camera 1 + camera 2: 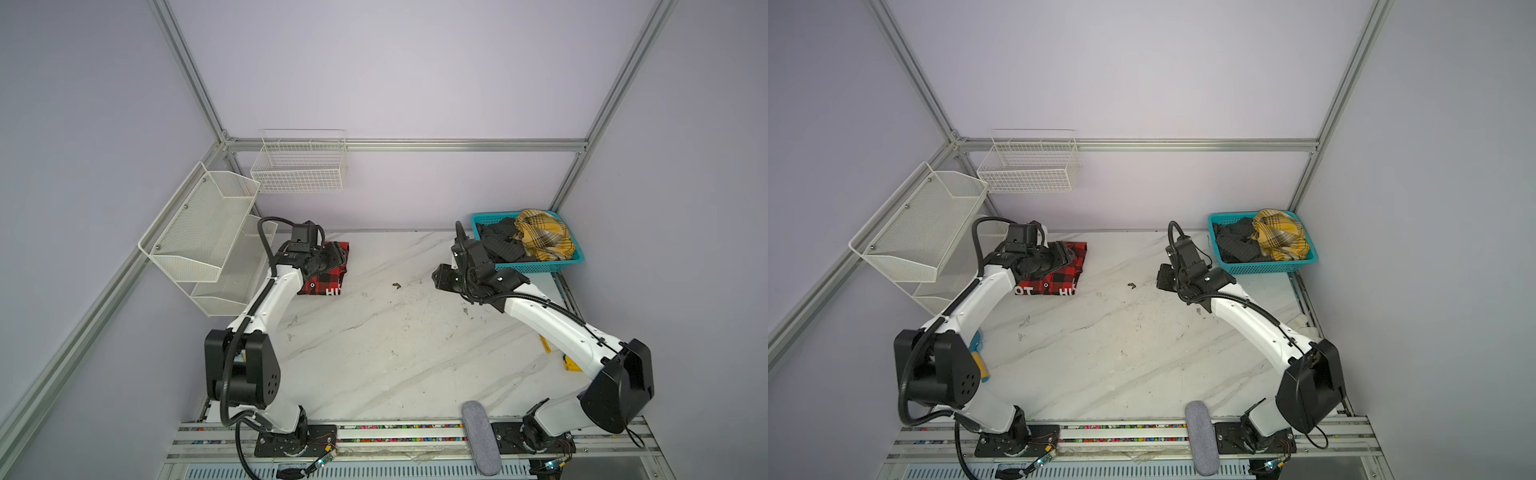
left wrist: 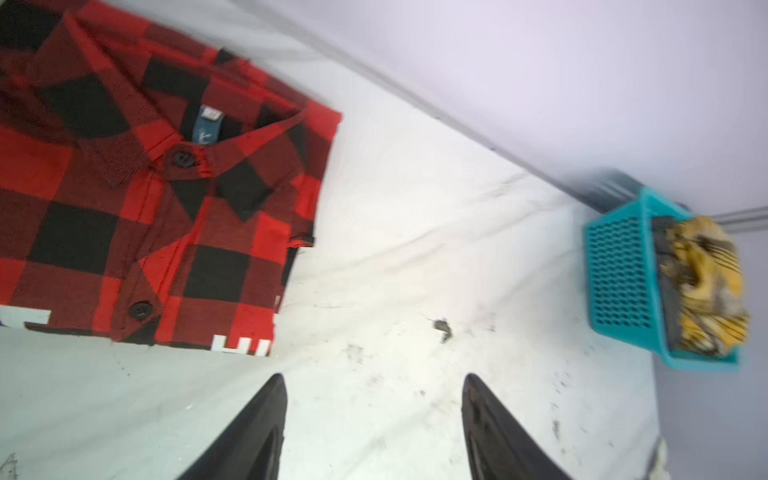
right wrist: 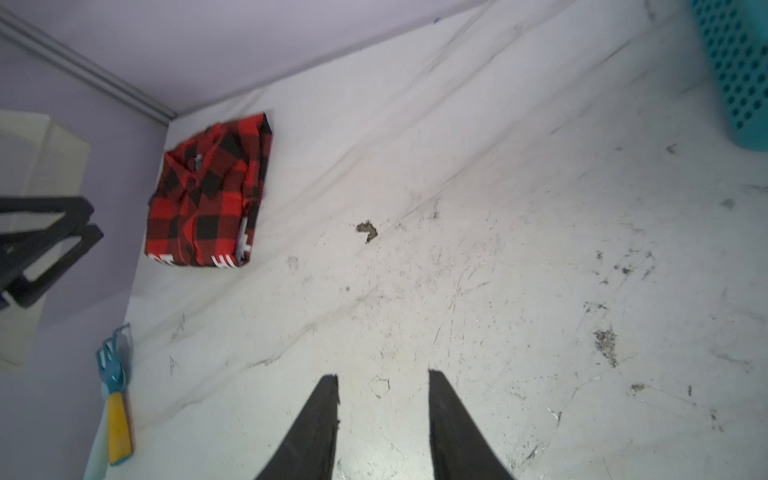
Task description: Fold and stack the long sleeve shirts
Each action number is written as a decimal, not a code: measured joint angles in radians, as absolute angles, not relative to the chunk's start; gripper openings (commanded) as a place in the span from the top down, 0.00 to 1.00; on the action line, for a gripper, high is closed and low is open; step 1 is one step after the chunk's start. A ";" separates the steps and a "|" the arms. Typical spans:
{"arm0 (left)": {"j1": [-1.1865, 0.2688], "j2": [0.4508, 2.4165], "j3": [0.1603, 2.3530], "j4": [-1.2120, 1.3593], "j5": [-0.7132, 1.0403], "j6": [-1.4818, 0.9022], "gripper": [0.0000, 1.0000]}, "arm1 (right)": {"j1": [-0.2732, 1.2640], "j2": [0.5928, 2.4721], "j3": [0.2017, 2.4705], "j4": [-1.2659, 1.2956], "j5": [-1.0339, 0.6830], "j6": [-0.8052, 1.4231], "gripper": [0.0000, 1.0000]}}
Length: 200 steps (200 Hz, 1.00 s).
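One marble bench carries everything. A teal basket is set at its far right corner and is filled with a yellow plaid garment and dark garments. The red-and-black checked shirt is laid folded at the far left, collar up, with white letters along one edge. The left pincer is held close by the shirt, spread wide, nothing gripped. The right pincer is parted and empty over bare bench near the basket.

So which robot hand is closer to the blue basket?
Right. The right gripper is just beside the basket. The left gripper is far across the table, by the red checked shirt.
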<state>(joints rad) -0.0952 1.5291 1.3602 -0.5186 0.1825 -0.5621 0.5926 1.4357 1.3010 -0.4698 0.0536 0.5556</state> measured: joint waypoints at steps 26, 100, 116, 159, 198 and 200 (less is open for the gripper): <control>-0.112 1.328 1.269 -0.474 0.196 -0.505 0.20 | 0.587 1.314 1.298 -0.467 0.186 0.545 0.50; -0.113 1.044 0.783 -0.186 -0.207 -0.341 0.00 | 0.586 1.193 1.044 -0.348 0.693 0.516 0.30; -0.113 1.093 0.689 -0.149 -0.327 -0.328 0.00 | 0.574 1.195 0.952 -0.334 0.791 0.530 0.18; -0.113 1.208 0.495 0.046 -0.514 -0.245 0.00 | 0.421 1.155 0.774 -0.177 0.873 0.521 0.11; -0.083 1.367 0.481 0.245 -0.507 -0.151 0.00 | 0.250 1.245 0.702 -0.059 0.940 0.533 0.08; -0.081 1.371 0.481 0.252 -0.506 -0.148 0.00 | 0.243 1.252 0.699 -0.052 0.944 0.535 0.08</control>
